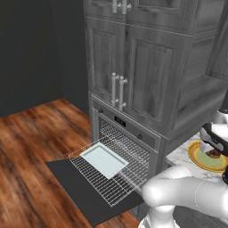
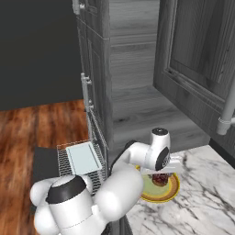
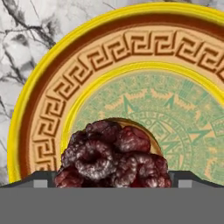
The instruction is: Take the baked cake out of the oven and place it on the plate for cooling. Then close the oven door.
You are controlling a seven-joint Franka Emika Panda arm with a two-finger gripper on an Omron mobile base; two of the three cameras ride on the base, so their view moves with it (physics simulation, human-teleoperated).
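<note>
My claw (image 2: 160, 176) stood wide over the cake (image 3: 113, 156), which sat on the plate (image 3: 52, 92) on the marble worktop (image 2: 202, 202); my fingertips were cut off. The oven door (image 1: 75, 189) lay open.

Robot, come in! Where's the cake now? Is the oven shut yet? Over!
Gripper open over the plate. Cake sits on plate. Oven door still down, rack with tray pulled out over it.

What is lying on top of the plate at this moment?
The baked cake lies on the plate, on its pale green centre, with the open pincer around it. The part of the plate under the cake is covered and cannot be seen.
</note>
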